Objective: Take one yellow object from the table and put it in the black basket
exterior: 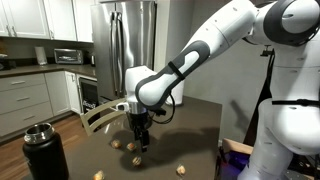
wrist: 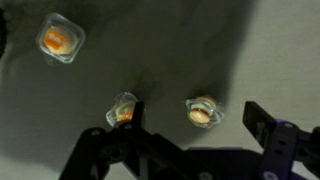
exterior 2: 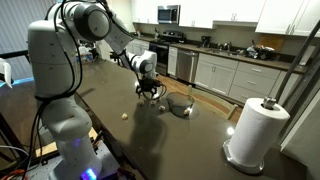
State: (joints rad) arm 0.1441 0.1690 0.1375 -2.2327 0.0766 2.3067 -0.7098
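Yellow object — lying on the table, sitting between the fingers | your gripper is hanging released, grasping nothing | black basket is sitting nearby — apart.

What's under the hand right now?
Under the open hand lies dark table, with one yellow object between the fingers. A second object is partly hidden by the other finger, so its lower edge cannot be seen.
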